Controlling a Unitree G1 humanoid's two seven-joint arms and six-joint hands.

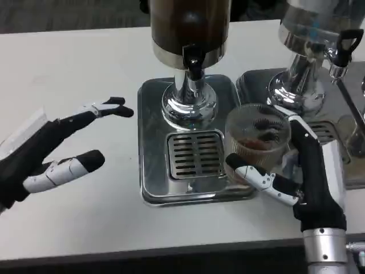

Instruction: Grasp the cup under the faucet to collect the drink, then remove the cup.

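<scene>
A clear ribbed plastic cup (pixel 258 134) with a little brown drink at its bottom is held in the air over the right edge of the steel drip tray (pixel 154 142). My right hand (pixel 302 177) wraps around the cup from the right and front and grips it. The cup is to the right of the faucet (pixel 194 67) of the dark drink dispenser (pixel 190 25), not beneath it. The slotted grate (pixel 195 154) under the faucet is bare. My left hand (pixel 54 151) hovers over the table to the left of the tray, fingers spread, holding nothing.
A second dispenser (pixel 311 34) on a chrome stand sits at the back right with its own black tap (pixel 342 48) and steel tray (pixel 254 83). The white table (pixel 85 68) stretches left and toward the front edge.
</scene>
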